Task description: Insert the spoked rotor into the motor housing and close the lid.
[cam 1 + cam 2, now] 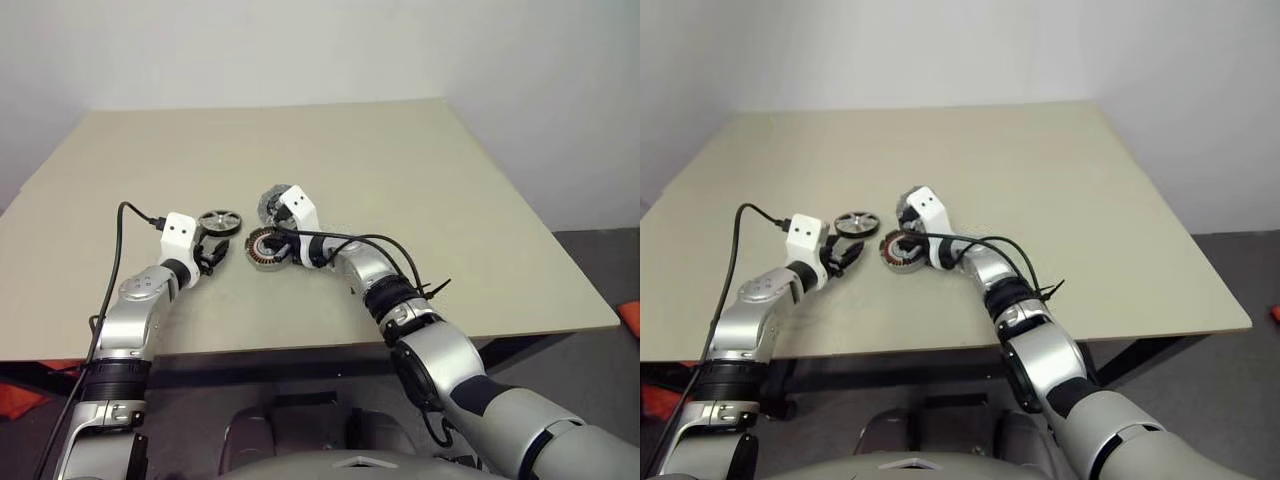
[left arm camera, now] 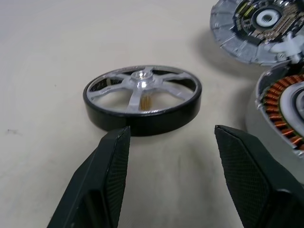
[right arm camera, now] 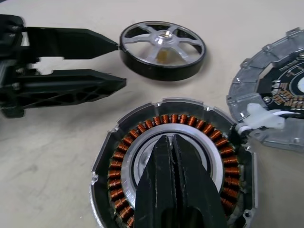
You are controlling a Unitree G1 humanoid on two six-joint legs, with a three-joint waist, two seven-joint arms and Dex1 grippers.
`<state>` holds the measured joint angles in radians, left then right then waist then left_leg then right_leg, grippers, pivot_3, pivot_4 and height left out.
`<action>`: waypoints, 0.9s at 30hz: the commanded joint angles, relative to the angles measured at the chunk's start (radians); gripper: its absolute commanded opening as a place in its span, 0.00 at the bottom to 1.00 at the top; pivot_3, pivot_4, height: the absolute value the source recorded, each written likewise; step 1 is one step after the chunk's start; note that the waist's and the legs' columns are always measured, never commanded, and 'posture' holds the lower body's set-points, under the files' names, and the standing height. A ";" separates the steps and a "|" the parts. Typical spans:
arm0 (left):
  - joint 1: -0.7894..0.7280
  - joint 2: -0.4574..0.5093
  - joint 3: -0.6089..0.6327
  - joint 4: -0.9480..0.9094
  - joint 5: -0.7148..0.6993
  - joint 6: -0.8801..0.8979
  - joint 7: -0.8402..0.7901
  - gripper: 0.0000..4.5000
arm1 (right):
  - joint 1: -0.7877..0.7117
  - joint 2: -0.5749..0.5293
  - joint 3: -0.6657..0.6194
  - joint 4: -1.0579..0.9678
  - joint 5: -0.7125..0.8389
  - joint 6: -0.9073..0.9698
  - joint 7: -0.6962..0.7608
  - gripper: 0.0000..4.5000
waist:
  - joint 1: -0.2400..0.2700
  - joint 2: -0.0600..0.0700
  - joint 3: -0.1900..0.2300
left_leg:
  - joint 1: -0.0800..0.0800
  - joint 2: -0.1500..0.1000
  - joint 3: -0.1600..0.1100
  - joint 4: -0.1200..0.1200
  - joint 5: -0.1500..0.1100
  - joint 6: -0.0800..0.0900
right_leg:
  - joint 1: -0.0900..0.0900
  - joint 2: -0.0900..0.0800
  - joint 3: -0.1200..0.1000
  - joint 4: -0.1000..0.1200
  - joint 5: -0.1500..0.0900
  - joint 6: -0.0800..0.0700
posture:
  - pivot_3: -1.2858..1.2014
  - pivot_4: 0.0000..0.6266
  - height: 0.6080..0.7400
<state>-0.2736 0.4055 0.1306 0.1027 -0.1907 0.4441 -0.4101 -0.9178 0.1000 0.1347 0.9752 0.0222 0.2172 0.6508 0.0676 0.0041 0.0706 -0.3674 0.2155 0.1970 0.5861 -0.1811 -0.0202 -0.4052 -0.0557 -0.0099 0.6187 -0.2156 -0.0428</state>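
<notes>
**Rotor on the table, housing uncovered**

My left gripper (image 2: 171,142) stands open just short of the black-rimmed, silver-spoked rotor (image 2: 142,99) lying flat on the beige table (image 1: 420,170). My right gripper (image 3: 172,156), fingers pressed together, hovers over the copper-wound silver motor housing (image 3: 121,161). The grey disc lid (image 3: 278,109) lies beside it.

1. The spoked rotor (image 2: 142,99): glossy black rim, bright brushed-metal spokes.
2. The motor housing (image 3: 171,166): dull grey cast metal, shiny copper windings.
3. The left hand (image 2: 173,180) fingers (image 2: 111,175): matt black, finely textured plastic.
4. The desk (image 1: 400,160): smooth matt beige.
</notes>
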 commanded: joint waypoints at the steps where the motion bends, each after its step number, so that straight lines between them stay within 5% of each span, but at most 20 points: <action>1: -0.010 0.010 0.019 -0.027 -0.005 -0.014 0.005 0.67 | -0.044 -0.017 -0.043 0.074 0.004 -0.007 -0.067 0.02 | 0.004 0.000 0.000 | 0.000 0.000 0.000 0.000 0.000 0.000 | 0.000 0.000 0.000 0.000 0.000 0.000 | 0.52 0.00 1.00; 20: -0.018 0.013 0.013 -0.012 -0.001 -0.016 0.001 0.67 | 0.014 -0.024 0.006 -0.324 0.050 0.088 0.125 0.02 | 0.004 -0.002 0.000 | -0.005 -0.001 -0.002 -0.005 0.002 -0.003 | -0.003 -0.001 -0.005 0.000 -0.004 -0.003 | 0.52 0.00 1.00; 27: -0.016 0.011 0.013 -0.012 -0.001 -0.017 0.003 0.67 | 0.095 -0.034 0.075 -0.212 -0.018 0.114 0.086 0.02 | 0.004 -0.002 0.001 | -0.004 -0.001 -0.003 -0.005 0.002 -0.003 | -0.001 -0.001 -0.006 0.000 -0.004 -0.003 | 0.52 0.00 1.00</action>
<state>-0.2729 0.4065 0.1311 0.1105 -0.1904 0.4430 -0.4086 -0.8092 0.0685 0.1996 0.7468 0.0221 0.3302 0.7580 0.0713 0.0022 0.0711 -0.3712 0.2149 0.1935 0.5809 -0.1788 -0.0236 -0.4066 -0.0570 -0.0161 0.6188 -0.2195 -0.0458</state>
